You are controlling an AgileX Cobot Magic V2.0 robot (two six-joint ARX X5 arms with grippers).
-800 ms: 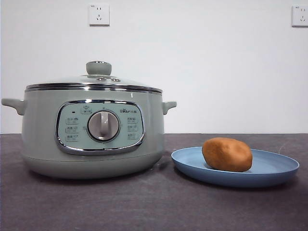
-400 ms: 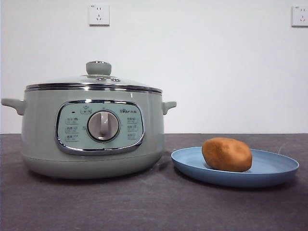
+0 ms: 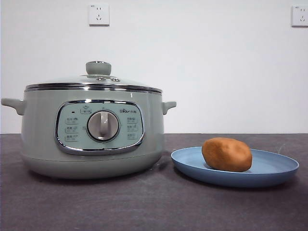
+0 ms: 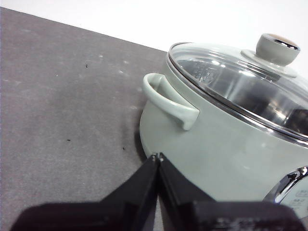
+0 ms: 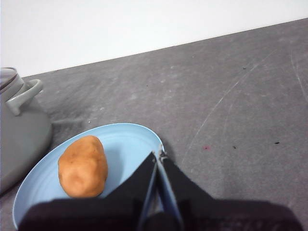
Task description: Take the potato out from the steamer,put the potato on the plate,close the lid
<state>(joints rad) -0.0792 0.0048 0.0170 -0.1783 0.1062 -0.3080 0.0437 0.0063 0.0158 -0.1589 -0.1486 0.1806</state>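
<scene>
Nothing moved over the last second. Potato (image 3: pixel 226 154) lying on the plate (image 3: pixel 269 179), at three o'clock from the steamer (image 3: pixel 91 130); lid (image 3: pixel 96 81) seated. Left gripper (image 4: pixel 158 157) and right gripper (image 5: pixel 159 155) pinched closed, empty, clear. Task apparently finished.

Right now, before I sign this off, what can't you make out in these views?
- Steamer panel labels: front view, too small to read.
- Steamer interior: left wrist view, glare on the lid obscures it.
- Plate near rim: right wrist view, hidden by the right gripper.
- Both arms: out of the front view.
</scene>
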